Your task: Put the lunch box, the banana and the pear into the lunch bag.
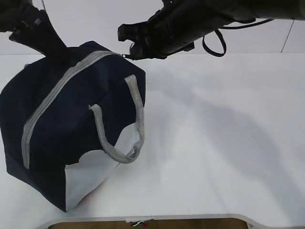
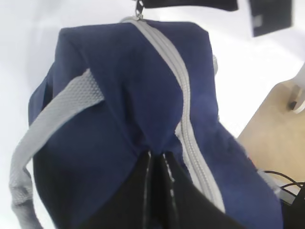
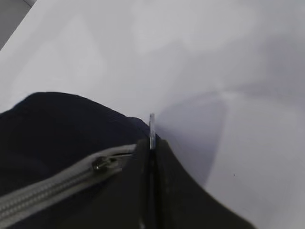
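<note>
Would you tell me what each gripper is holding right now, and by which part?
The left gripper pinches the navy fabric beside the lunch bag's zipper; the right gripper clamps the zipper's ring pull at one end.

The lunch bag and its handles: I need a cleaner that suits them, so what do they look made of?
Lunch bag: apparently matte navy woven fabric, creasing softly; the white lower panel looks smoother, perhaps coated. Handles: grey webbing with visible ribbed weave.
</note>
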